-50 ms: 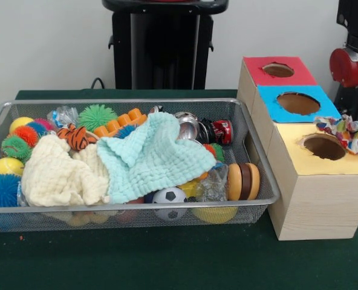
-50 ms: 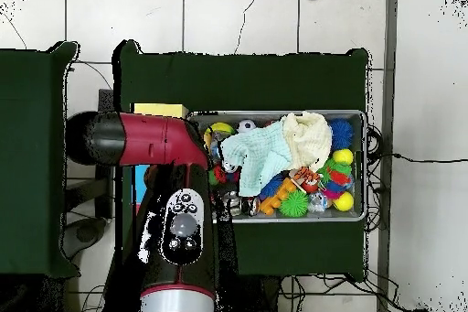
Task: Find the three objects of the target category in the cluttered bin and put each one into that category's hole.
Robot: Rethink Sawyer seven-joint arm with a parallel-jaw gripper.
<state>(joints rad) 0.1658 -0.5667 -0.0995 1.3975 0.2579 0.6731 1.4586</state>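
From the front we see one wire bin (image 1: 260, 181) on a green table (image 1: 167, 260), with one wooden box (image 1: 315, 199) just beside it. The box has three round holes in a row: one in a red top (image 1: 278, 69), one in a blue top (image 1: 298, 103), one in a yellow top (image 1: 324, 146). A bright patterned cloth (image 1: 347, 132) shows at the yellow top's edge. In the bin lie two towels side by side, one cream (image 1: 58, 172) and one mint (image 1: 152, 154), over much of the clutter. Around them we count two yellow balls (image 1: 7, 167), one soccer ball (image 1: 169, 198), several green spiky balls (image 1: 97, 115), one tiger toy (image 1: 77, 137) and one red can (image 1: 222, 131). From above, the red arm (image 2: 151, 142) hides the box beside the bin (image 2: 361, 118). We cannot tell the claw's state; neither view shows it.
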